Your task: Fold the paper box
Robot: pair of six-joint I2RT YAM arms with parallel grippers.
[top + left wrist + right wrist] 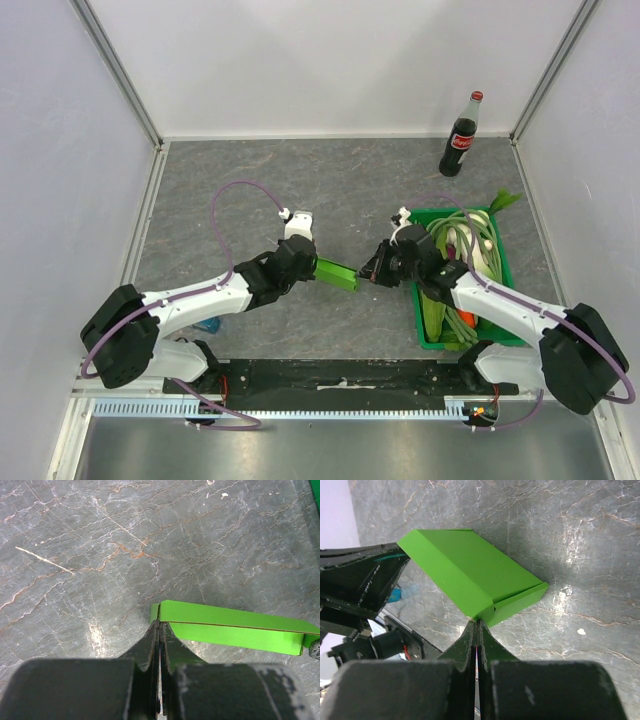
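The paper box (336, 273) hangs opened out just above the middle of the grey stone-patterned surface (250, 170), nearer the near edge than the far one, stretched between the two arms. The left gripper (312, 265) has its jaws pressed together on the thin card at the box's left end. The right gripper (368, 272) has its jaws closed the same way on the card at the right end. Open surface lies all around the box: a broad bare stretch runs to the far edge and the far left corner, and a narrower strip lies between the box and the near edge. White walls close the left, far and right edges. From the left wrist, the paper box (230, 627) shows as two faces with a dark seam, and its far tip is cut off at the frame's right side. From the right wrist, the paper box (465, 570) shows a broad face and a small end flap, with the left gripper (365, 585) dark beside it. A small blue block (207, 325) near the left arm's base is mostly hidden under the arm. A green crate (440, 345) sits by the right edge, partly covered by the right arm. It holds long green beans, pale leafy vegetables and something orange that is hard to make out. A cola bottle (460, 137) stands upright in the far right corner.
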